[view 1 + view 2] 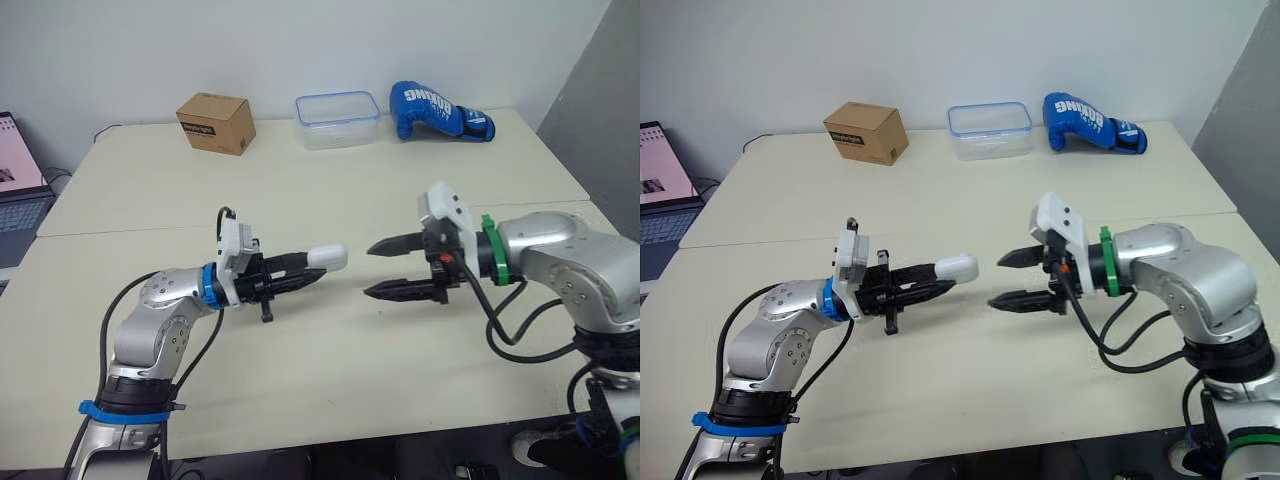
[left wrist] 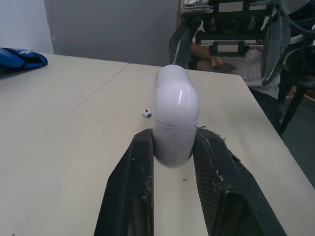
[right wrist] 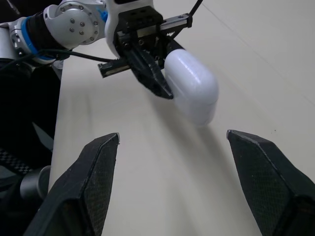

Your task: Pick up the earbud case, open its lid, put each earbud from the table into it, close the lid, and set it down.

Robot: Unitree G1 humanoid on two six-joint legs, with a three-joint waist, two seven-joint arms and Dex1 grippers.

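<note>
My left gripper (image 1: pixel 312 268) is shut on the white earbud case (image 1: pixel 327 257), held level above the table (image 1: pixel 300 200) with its rounded lid end pointing at the right gripper. The lid is closed; its seam shows in the left wrist view on the case (image 2: pixel 175 115). My right gripper (image 1: pixel 368 270) stands open, its fingertips a short gap from the case and empty. From the right wrist, the case (image 3: pixel 193 88) sits ahead, between the spread fingers (image 3: pixel 98 162). One small white earbud (image 2: pixel 146 112) lies on the table beyond the case.
Along the far edge stand a cardboard box (image 1: pixel 215 122), a clear plastic container (image 1: pixel 337 119) and a blue boxing glove (image 1: pixel 440 111). A laptop (image 1: pixel 15 180) sits off the table's left. A person (image 2: pixel 246 66) sits beyond the table's right end.
</note>
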